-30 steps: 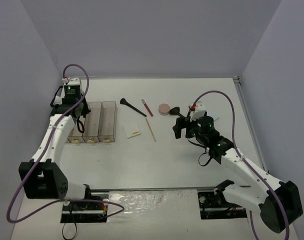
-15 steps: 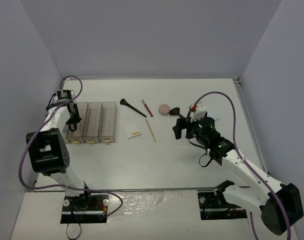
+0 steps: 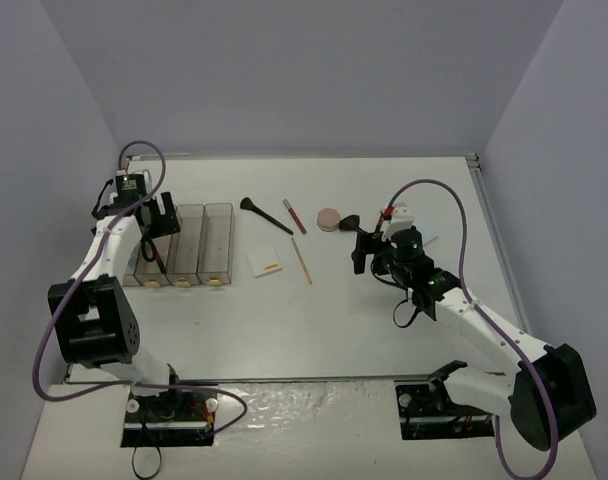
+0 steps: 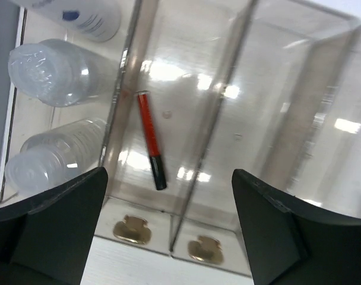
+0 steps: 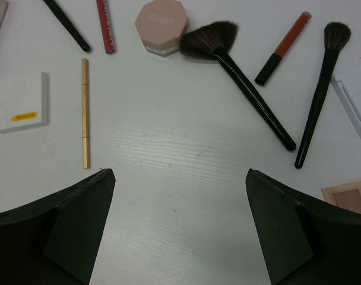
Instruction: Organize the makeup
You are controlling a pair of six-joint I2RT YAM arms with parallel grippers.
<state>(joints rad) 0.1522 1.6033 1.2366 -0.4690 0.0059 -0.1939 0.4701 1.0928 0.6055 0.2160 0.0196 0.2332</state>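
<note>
My left gripper hangs open over the clear bins, nothing between its fingers. Below it a red pencil with a black cap lies flat in the second bin from the left. Clear bottles fill the bin beside it. My right gripper is open above bare table. Ahead of it lie a pink compact, a fan brush, a round brush, an orange-red pencil, a tan pencil, a white pad and a red pencil.
A tan palette shows at the right edge of the right wrist view, a white flat piece above it. Another black brush lies right of the bins. Grey walls close in the table on three sides.
The left gripper has gone from shut to open and shifted over the bins; the red pencil now lies loose in a bin. The right arm has edged slightly.
</note>
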